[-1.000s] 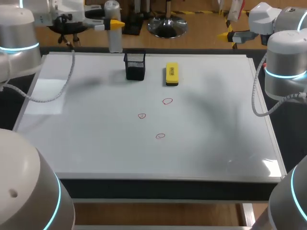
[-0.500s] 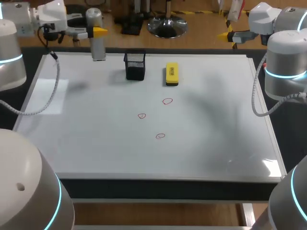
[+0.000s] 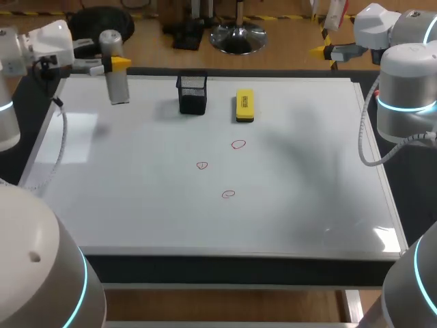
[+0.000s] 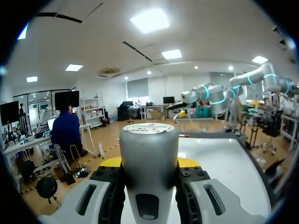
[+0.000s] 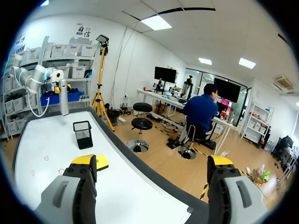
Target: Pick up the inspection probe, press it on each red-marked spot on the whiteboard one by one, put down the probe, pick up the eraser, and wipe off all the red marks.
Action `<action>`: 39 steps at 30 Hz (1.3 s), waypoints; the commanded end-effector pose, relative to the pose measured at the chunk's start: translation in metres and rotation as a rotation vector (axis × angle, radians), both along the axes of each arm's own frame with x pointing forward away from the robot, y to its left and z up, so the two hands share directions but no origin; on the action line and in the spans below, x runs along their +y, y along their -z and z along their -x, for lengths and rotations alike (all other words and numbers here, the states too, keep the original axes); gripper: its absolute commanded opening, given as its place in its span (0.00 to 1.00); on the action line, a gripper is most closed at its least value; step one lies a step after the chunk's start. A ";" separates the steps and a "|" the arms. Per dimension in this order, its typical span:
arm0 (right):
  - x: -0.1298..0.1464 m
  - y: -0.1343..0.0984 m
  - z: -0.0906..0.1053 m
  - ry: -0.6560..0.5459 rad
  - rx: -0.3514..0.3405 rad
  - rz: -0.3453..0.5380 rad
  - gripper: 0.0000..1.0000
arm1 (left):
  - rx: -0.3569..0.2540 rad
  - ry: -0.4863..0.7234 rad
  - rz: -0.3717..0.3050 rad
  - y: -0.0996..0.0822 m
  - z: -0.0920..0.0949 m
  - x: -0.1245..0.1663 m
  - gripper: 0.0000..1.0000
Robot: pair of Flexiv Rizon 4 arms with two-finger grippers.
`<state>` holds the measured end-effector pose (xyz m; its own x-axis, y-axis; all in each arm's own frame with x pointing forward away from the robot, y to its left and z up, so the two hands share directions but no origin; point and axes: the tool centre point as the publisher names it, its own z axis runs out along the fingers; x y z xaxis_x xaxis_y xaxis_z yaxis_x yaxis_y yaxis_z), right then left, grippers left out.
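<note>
Over the whiteboard (image 3: 136, 205), left jaws clamped on the probe (image 3: 117, 75) drift away from the red marks (image 3: 238, 144); pressing waits; right jaws apart.

Left wrist view: grey cylindrical probe (image 4: 149, 154) conceals most of left gripper (image 4: 149, 162) yellow fingertips (image 4: 110, 162); probe's lower end cut off. Black mesh holder (image 3: 192, 93), white rectangular whiteboard (image 3: 136, 205) far edge: contents indiscernible.

A whiteboard table (image 3: 136, 205), black mesh cup (image 3: 192, 93) near yellow eraser (image 3: 244, 106), three red marks (image 3: 229, 194) mid-board
</note>
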<state>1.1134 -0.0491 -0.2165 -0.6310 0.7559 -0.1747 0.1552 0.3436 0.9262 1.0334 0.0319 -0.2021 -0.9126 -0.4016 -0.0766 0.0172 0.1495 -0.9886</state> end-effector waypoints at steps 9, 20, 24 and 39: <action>0.000 0.000 0.000 -0.001 0.001 0.001 1.00 | -0.015 -0.111 0.006 0.010 0.022 0.017 0.00; 0.000 0.000 0.000 -0.001 0.001 0.001 1.00 | -0.008 -0.119 0.003 0.011 0.024 0.020 0.00; 0.000 0.000 0.000 -0.001 0.001 0.001 1.00 | -0.008 -0.119 0.003 0.011 0.024 0.020 0.00; 0.016 0.007 -0.003 -0.186 0.047 0.141 1.00 | -0.008 -0.119 0.003 0.011 0.024 0.020 0.00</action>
<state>1.1077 -0.0329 -0.2258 -0.6889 0.6872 -0.2306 0.1055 0.4098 0.9060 1.0104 0.0528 -0.2139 -0.8599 -0.5041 -0.0799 0.0049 0.1484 -0.9889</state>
